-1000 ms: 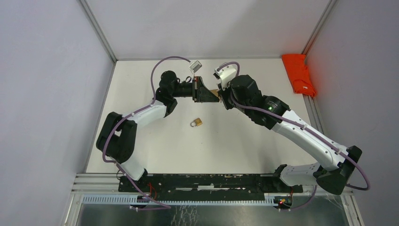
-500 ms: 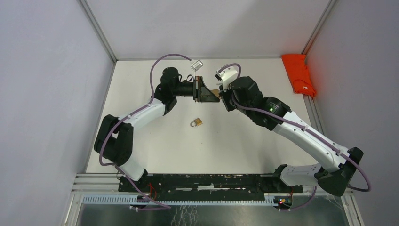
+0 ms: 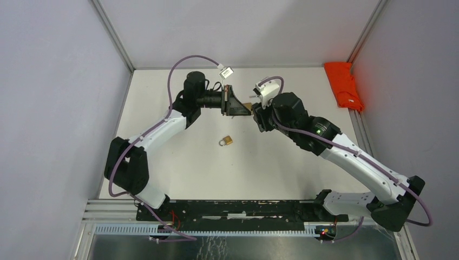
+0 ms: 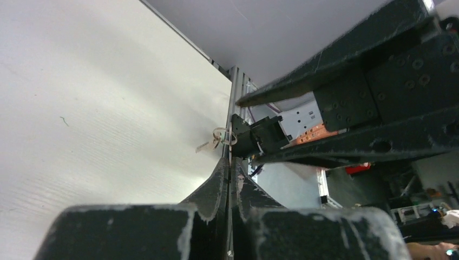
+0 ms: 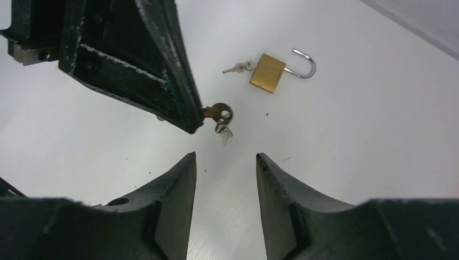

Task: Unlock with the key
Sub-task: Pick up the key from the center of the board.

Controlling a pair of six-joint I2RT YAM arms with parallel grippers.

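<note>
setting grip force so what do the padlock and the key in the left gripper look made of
Padlock: the body looks like brass, a matte yellow-gold block; its shackle looks like polished steel, silvery with bright glints. Key pinched in the left gripper: dull bronze-toned metal, probably brass, though the alloy can't be told from here.
</note>
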